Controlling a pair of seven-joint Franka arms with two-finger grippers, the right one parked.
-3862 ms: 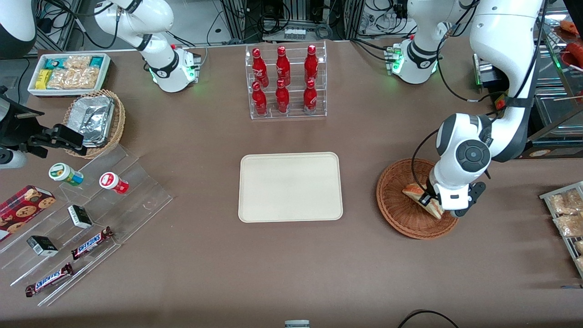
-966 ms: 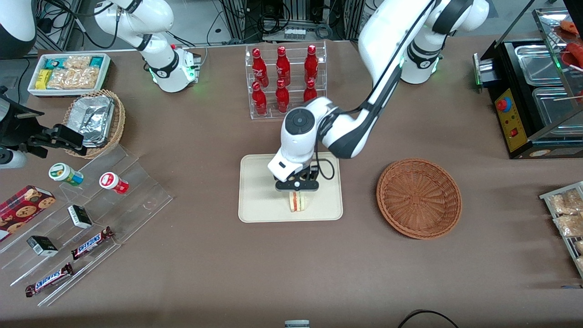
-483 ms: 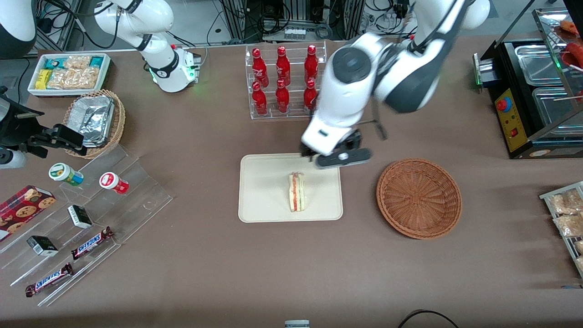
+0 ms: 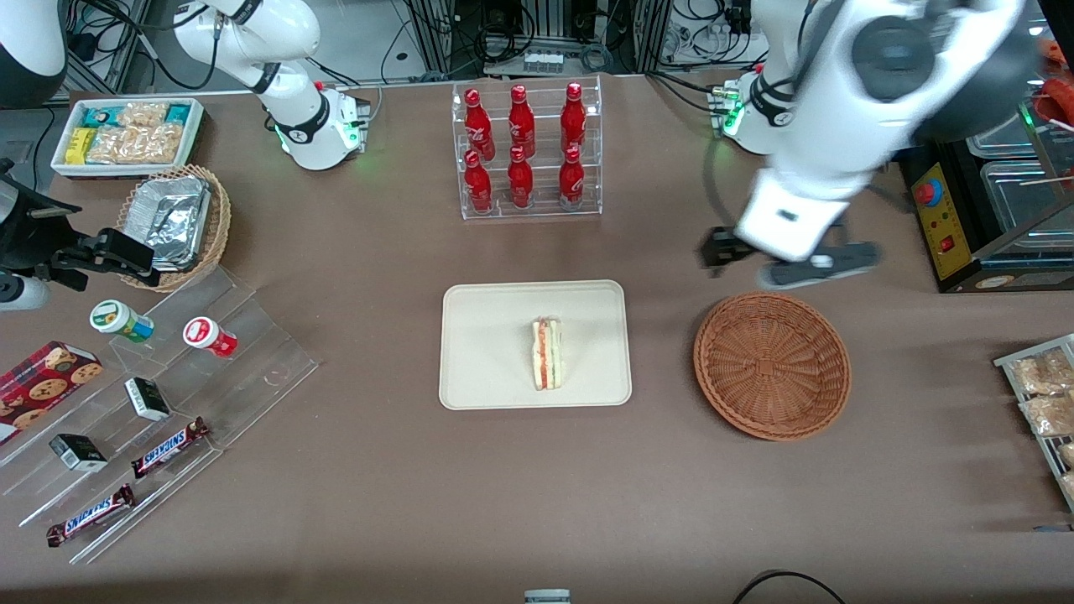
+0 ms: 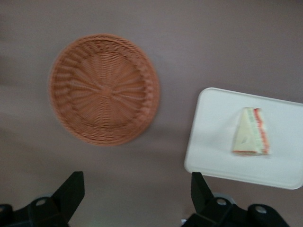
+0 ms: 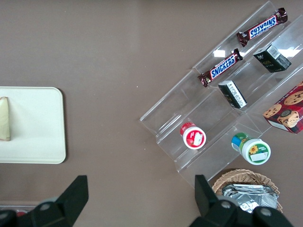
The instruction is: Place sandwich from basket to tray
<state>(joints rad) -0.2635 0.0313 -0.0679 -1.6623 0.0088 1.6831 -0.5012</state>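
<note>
1. Sandwich (image 4: 547, 354) lies on the tray (image 4: 478, 335), near the tray's middle and a little toward the edge nearer the front camera; its long axis runs toward and away from that camera, filling edge up.
2. At the parked arm's end of the table (image 4: 377, 486) stand a white bin of snacks (image 4: 127, 134), a foil-filled basket (image 4: 178, 220) and a clear stepped rack (image 4: 193, 394) with candy bars, small boxes and two tubs. None is near the tray.
3. A clear rack of red bottles (image 4: 524, 151) stands farther from the front camera than the tray, well apart from it.
4. Toward the working arm's end sits the basket (image 4: 772, 365), empty, well apart from the tray.
5. The pincer (image 4: 789, 260) hangs high above the table, just past the basket's rim on the side away from the front camera, well apart from the sandwich. The wrist view shows its fingers (image 5: 71, 191) spread wide with nothing between them.
6. From the pincer, the sandwich lies toward the parked arm's end and nearer the front camera.
7. By my judgement the task is done: the sandwich rests on the tray, free of the pincer. Nothing stands in the arm's way above the basket.
</note>
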